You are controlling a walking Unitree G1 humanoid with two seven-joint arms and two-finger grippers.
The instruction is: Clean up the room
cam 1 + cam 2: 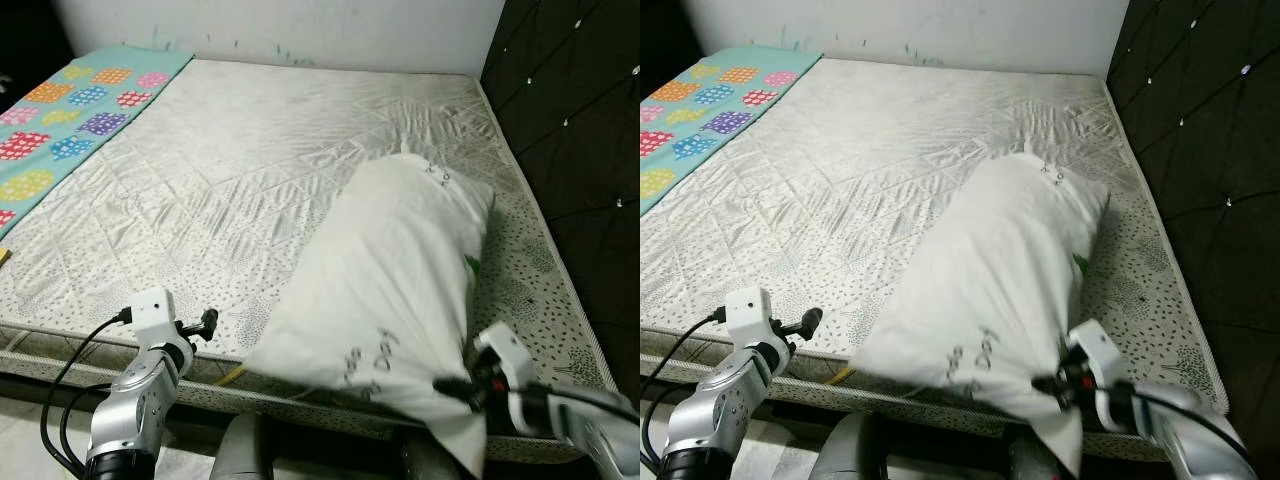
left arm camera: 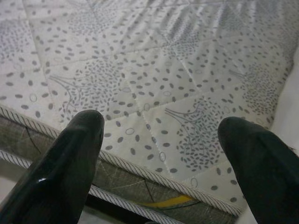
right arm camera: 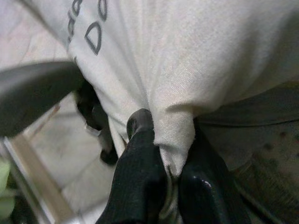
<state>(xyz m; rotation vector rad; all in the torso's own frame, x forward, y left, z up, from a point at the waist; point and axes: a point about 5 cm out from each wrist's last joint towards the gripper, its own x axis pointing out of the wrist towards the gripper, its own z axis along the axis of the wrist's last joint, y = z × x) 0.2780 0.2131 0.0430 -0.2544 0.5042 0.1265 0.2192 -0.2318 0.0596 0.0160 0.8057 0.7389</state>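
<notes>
A bare quilted mattress (image 1: 250, 170) fills most of the frame, with a dotted sheet (image 1: 60, 120) at upper left. The white pillow (image 1: 390, 270) lies right of centre, its lower end overhanging the mattress's near edge. It looks soft, light and floppy; a pinched corner should carry it. The right tool (image 3: 170, 179) is clamped on a bunched corner there, its fingertips buried in cloth. The left tool (image 2: 159, 154) hovers spread and empty at lower left.
</notes>
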